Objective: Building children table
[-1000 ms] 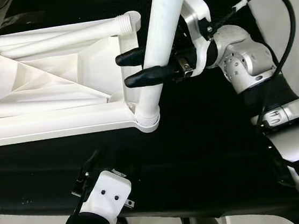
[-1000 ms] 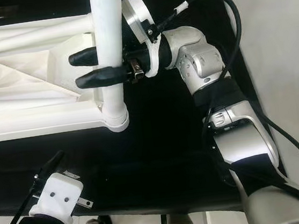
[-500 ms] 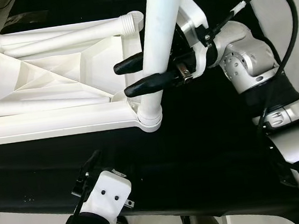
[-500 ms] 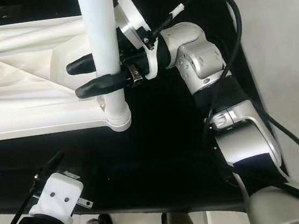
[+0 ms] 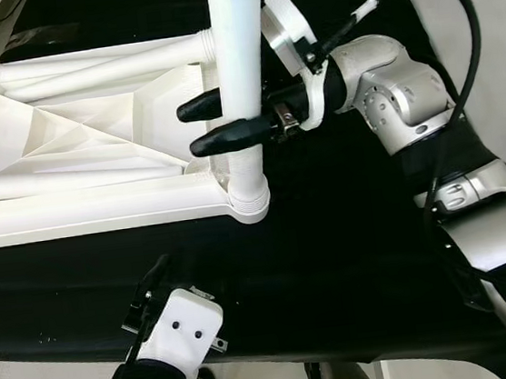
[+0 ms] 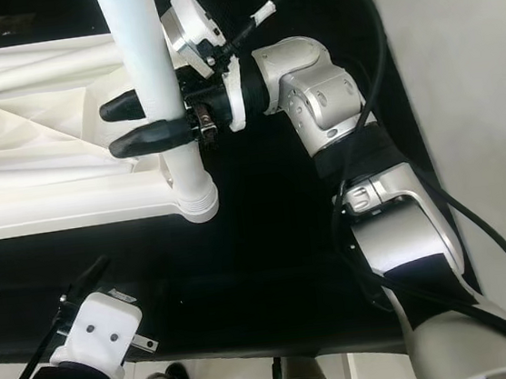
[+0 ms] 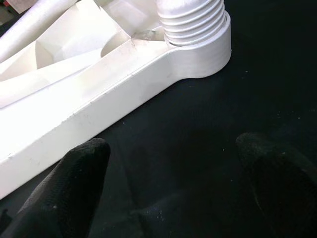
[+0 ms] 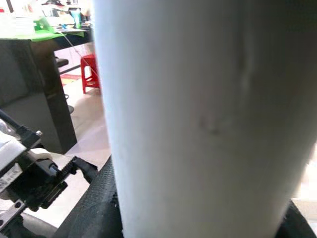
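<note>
Screwing a leg into the upturned tabletop's corner

The right end effector pinches the white leg, which stands nearly upright with its threaded foot in the socket at the corner of the tabletop, which lies on the black counter towards its left edge. The left end effector hovers, spread, just before that corner. Judged step: seating the leg; next calls for turning it straight to catch the threads.

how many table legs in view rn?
4: one upright leg gripped by the right gripper at the tabletop's corner socket; three loose legs lying inside the upturned tabletop. More may be hidden.
</note>
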Tool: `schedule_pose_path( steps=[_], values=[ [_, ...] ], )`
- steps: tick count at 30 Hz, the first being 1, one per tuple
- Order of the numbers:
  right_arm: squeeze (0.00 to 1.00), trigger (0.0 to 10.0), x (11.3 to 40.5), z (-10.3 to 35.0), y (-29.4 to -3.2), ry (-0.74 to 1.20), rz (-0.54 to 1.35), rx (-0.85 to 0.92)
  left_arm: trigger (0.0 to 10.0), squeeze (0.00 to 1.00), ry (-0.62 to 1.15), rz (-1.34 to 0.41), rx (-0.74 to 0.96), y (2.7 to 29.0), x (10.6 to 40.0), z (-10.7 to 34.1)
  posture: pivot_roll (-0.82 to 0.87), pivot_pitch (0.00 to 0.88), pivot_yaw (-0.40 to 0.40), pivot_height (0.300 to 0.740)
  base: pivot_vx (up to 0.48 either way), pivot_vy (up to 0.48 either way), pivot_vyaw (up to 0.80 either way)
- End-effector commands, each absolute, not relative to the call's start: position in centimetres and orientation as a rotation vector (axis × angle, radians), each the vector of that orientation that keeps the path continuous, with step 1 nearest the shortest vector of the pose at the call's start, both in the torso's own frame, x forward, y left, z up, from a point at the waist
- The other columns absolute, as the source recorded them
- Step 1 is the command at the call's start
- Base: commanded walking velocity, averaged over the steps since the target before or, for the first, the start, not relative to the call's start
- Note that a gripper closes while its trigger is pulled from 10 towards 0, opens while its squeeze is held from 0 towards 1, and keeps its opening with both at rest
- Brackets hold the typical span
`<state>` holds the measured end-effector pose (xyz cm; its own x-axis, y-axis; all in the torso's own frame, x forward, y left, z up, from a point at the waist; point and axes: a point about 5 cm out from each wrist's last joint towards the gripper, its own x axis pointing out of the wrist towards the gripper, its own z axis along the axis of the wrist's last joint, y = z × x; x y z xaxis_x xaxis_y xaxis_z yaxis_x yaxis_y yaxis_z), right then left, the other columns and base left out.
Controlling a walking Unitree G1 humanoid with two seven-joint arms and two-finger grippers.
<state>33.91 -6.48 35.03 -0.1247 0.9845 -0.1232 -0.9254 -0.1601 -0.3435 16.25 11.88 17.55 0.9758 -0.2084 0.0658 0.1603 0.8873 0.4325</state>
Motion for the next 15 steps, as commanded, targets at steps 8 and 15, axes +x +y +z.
schedule_pose_path(
  steps=[8, 15],
  values=[
    [0.0, 10.0, 35.4, 32.6, -7.8, -0.082, 1.434, -0.346, 10.0, 0.0, -0.073, -0.185, 0.453, 11.9, 16.2, 16.8, -0.01, 0.363, -0.026, 0.74, 0.0, 0.0, 0.0],
    [0.0, 10.0, 33.6, 27.1, -9.9, 0.018, 0.739, -0.235, 10.0, 0.0, -0.072, -0.178, 0.455, 12.0, 16.3, 16.7, 0.01, 0.351, -0.058, 0.74, 0.0, 0.0, 0.0]
  ],
)
